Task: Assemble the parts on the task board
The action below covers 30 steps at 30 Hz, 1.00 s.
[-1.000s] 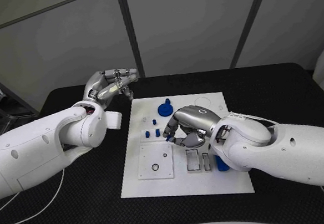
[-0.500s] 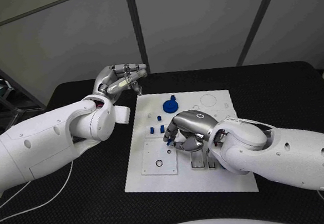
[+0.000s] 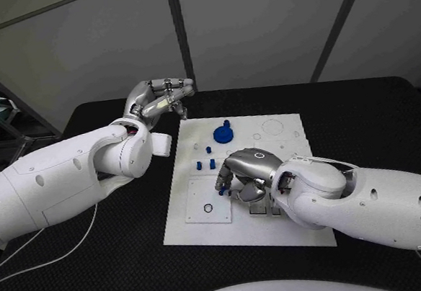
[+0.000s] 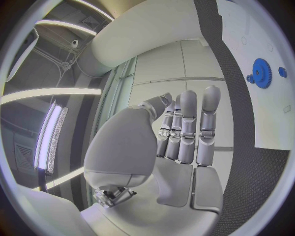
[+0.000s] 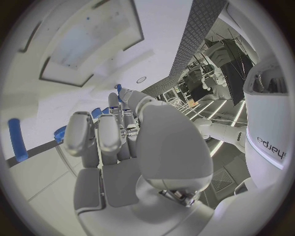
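Right hand (image 3: 244,177): the fingers are curled downward over the middle of the white rectangular task board (image 3: 290,229), just in front of the row of small blue plastic pegs (image 3: 206,165). In the right wrist view the fingers (image 5: 92,132) lie close together, with blue pieces visible just beyond their tips; whether a piece is pinched between them cannot be determined.

Left hand (image 3: 157,98): raised off the board's far left corner, over the black table (image 3: 373,106). In the left wrist view its fingers (image 4: 187,125) stand straight and side by side with the thumb alongside, and nothing is between them.

Parts on the board: a blue toothed plastic gear (image 3: 223,133) stands near the far edge, with a small blue stud (image 3: 206,146) beside it. The pegs stand between the gear and the right hand. A raised rectangular plate with a small dark-rimmed hole lies at the left of the board; dark slots sit partly under the right hand. A long blue bar (image 5: 16,139) appears at the edge of the right wrist view.

Handling assessment: the parts look like small, rigid, light moulded plastic, probably smooth and liable to slip or tip if nudged. A peg is best taken by its sides near the top, between thumb and one finger, and lifted straight up. The gear is better taken by its central hub or across its toothed rim. The board itself appears loose on the table and may shift under sideways pressure.
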Each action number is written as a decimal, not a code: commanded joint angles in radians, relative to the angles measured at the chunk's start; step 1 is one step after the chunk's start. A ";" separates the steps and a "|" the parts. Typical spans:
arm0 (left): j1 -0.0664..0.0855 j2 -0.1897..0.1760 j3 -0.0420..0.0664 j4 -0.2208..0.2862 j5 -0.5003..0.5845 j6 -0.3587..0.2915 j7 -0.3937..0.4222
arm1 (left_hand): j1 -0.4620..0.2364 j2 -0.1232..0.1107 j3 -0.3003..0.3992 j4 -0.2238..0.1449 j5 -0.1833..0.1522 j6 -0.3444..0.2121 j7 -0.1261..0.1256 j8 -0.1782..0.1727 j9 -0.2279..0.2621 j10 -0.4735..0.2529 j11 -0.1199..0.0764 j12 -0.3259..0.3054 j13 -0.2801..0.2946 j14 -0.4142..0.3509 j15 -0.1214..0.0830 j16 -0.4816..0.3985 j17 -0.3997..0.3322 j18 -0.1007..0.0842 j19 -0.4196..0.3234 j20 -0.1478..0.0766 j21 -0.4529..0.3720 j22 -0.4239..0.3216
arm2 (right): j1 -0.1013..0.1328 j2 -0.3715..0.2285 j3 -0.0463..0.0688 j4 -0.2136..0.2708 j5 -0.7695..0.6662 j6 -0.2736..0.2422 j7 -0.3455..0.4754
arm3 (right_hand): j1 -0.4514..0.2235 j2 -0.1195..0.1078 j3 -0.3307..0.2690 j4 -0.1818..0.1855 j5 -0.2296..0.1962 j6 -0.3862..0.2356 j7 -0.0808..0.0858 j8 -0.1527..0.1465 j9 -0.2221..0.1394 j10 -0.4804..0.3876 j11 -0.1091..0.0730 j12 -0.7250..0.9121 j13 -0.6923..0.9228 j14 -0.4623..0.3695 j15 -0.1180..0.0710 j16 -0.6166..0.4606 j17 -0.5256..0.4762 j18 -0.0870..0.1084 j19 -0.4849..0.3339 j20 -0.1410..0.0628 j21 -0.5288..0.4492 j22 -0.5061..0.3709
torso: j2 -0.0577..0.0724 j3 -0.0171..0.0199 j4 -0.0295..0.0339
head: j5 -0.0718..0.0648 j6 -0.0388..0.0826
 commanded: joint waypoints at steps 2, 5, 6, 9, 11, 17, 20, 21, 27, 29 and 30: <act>0.001 0.002 0.001 0.000 0.003 0.012 0.007 | -0.004 0.002 -0.005 -0.002 -0.002 -0.004 0.000 -0.003 -0.002 -0.006 0.000 0.004 0.001 -0.006 -0.002 -0.005 -0.002 0.044 -0.007 0.002 -0.007 -0.001 | 0.001 0.004 -0.001 -0.003 -0.021 0.037 -0.016 | -0.011 0.001 0.005 0.002 -0.004 -0.001 0.008 -0.002 0.001 0.006 0.004 -0.002 0.001 0.036 -0.002 0.006 -0.001 -0.013 0.007 0.002 0.006 0.002 | -0.001 -0.0003 0.0007 | 0.003 -0.003; 0.001 0.003 0.001 -0.001 0.003 0.012 0.007 | -0.004 0.002 -0.005 -0.002 -0.002 -0.004 0.000 -0.003 -0.002 -0.006 0.000 0.004 0.001 -0.006 -0.002 -0.005 -0.002 0.044 -0.007 0.002 -0.007 -0.001 | 0.001 0.007 -0.002 -0.006 -0.024 0.038 -0.018 | -0.012 0.002 0.005 0.002 -0.005 -0.001 0.008 -0.002 0.001 0.006 0.004 -0.003 0.001 0.036 -0.002 0.006 -0.001 -0.013 0.007 0.002 0.006 0.001 | 0.000 -0.0003 0.0006 | 0.004 -0.004; 0.001 0.003 0.001 -0.001 0.003 0.013 0.007 | -0.004 0.002 -0.005 -0.002 -0.002 -0.004 0.000 -0.003 -0.002 -0.006 0.000 0.004 0.001 -0.006 -0.002 -0.005 -0.002 0.044 -0.007 0.002 -0.007 -0.001 | 0.001 0.008 -0.002 -0.007 -0.025 0.038 -0.019 | -0.013 0.002 0.005 0.002 -0.005 -0.001 0.008 -0.002 0.001 0.006 0.004 -0.003 0.001 0.036 -0.001 0.006 -0.002 -0.013 0.006 0.002 0.006 0.001 | 0.000 -0.0003 0.0006 | 0.004 -0.004; 0.001 0.004 0.001 -0.001 0.003 0.013 0.006 | -0.005 0.002 -0.006 -0.001 -0.002 -0.005 0.000 -0.003 -0.002 -0.007 0.000 0.005 0.001 -0.007 -0.002 -0.005 -0.002 0.044 -0.008 0.002 -0.009 -0.003 | 0.001 0.012 -0.002 -0.010 -0.030 0.038 -0.023 | -0.013 0.002 0.005 0.002 -0.005 -0.001 0.008 -0.002 0.001 0.006 0.004 -0.003 0.001 0.036 -0.001 0.006 -0.002 -0.013 0.006 0.002 0.006 0.001 | 0.000 -0.0002 0.0002 | 0.004 -0.004; 0.001 0.004 0.001 -0.001 0.003 0.014 0.006 | -0.005 0.002 -0.006 -0.001 -0.002 -0.005 0.000 -0.003 -0.002 -0.007 0.000 0.005 0.001 -0.007 -0.002 -0.005 -0.002 0.044 -0.008 0.002 -0.009 -0.003 | 0.001 0.014 -0.002 -0.013 -0.033 0.036 -0.026 | -0.013 0.002 0.005 0.002 -0.005 -0.001 0.008 -0.002 0.001 0.006 0.004 -0.003 0.001 0.036 -0.001 0.006 -0.002 -0.013 0.006 0.002 0.006 0.001 | 0.000 -0.0003 0.0003 | 0.004 -0.005; 0.001 0.004 0.001 -0.001 0.003 0.014 0.006 | -0.005 0.002 -0.006 -0.001 -0.002 -0.005 0.000 -0.003 -0.002 -0.008 0.000 0.005 0.001 -0.007 -0.002 -0.005 -0.003 0.044 -0.008 0.002 -0.009 -0.003 | 0.001 0.019 -0.003 -0.017 -0.041 0.030 -0.037 | -0.013 0.003 0.005 0.002 -0.005 -0.001 0.007 -0.003 0.001 0.007 0.003 -0.003 0.001 0.036 -0.001 0.006 -0.003 -0.013 0.007 0.002 0.007 0.002 | 0.000 -0.0004 0.0000 | 0.005 -0.006; 0.001 0.004 0.001 -0.001 0.003 0.014 0.006 | -0.006 0.002 -0.007 -0.001 -0.002 -0.005 0.000 -0.003 -0.002 -0.008 0.001 0.006 0.001 -0.007 -0.002 -0.005 -0.003 0.044 -0.008 0.002 -0.010 -0.003 | 0.001 0.021 -0.003 -0.017 -0.043 0.035 -0.038 | -0.013 0.003 0.005 0.002 -0.005 -0.001 0.007 -0.003 0.001 0.007 0.003 -0.003 0.001 0.036 -0.001 0.006 -0.003 -0.013 0.007 0.002 0.007 0.002 | 0.000 -0.0004 -0.0002 | 0.005 -0.007; 0.001 0.005 0.001 -0.001 0.003 0.015 0.006 | -0.006 0.002 -0.007 -0.001 -0.002 -0.005 0.000 -0.003 -0.002 -0.008 0.001 0.006 0.001 -0.007 -0.002 -0.005 -0.003 0.044 -0.008 0.002 -0.010 -0.003 | 0.001 0.022 -0.003 -0.017 -0.043 0.039 -0.037 | -0.013 0.004 0.005 0.002 -0.005 -0.001 0.007 -0.003 0.001 0.007 0.003 -0.003 0.001 0.035 -0.001 0.006 -0.003 -0.013 0.006 0.002 0.007 0.002 | 0.000 -0.0006 0.0000 | 0.005 -0.007; 0.001 0.007 0.001 -0.003 0.003 0.016 0.005 | -0.006 0.002 -0.007 -0.001 -0.002 -0.005 0.000 -0.003 -0.002 -0.008 0.001 0.006 0.001 -0.007 -0.002 -0.005 -0.003 0.044 -0.008 0.002 -0.010 -0.003 | 0.001 0.030 -0.007 -0.015 -0.045 0.070 -0.042 | -0.028 -0.002 -0.006 0.006 -0.004 -0.004 0.008 -0.006 0.001 0.005 0.004 -0.007 0.002 0.034 -0.001 0.007 -0.007 -0.013 0.003 0.003 0.006 0.000 | -0.001 -0.0005 0.0009 | 0.005 -0.009; 0.001 0.007 0.001 -0.004 0.003 0.016 0.005 | -0.006 0.002 -0.007 -0.001 -0.002 -0.005 0.000 -0.003 -0.002 -0.008 0.001 0.006 0.001 -0.007 -0.002 -0.005 -0.003 0.044 -0.008 0.002 -0.010 -0.003 | 0.001 0.030 -0.008 -0.017 -0.045 0.075 -0.046 | -0.037 -0.004 -0.011 0.009 0.000 -0.013 0.010 -0.012 -0.001 -0.002 0.006 -0.013 0.001 0.033 0.001 0.008 -0.008 -0.012 0.002 0.005 0.005 0.000 | -0.001 -0.0007 0.0004 | 0.005 -0.010; 0.001 0.007 0.001 -0.004 0.003 0.016 0.005 | -0.006 0.002 -0.007 -0.001 -0.002 -0.005 0.000 -0.003 -0.002 -0.008 0.001 0.006 0.001 -0.007 -0.002 -0.005 -0.003 0.044 -0.008 0.002 -0.010 -0.003 | 0.001 0.030 -0.009 -0.018 -0.046 0.075 -0.049 | -0.043 -0.006 -0.015 0.012 0.003 -0.024 0.014 -0.019 -0.003 -0.012 0.010 -0.019 -0.001 0.032 0.004 0.009 -0.010 -0.012 -0.001 0.006 0.003 -0.003 | -0.001 -0.0007 0.0004 | 0.005 -0.010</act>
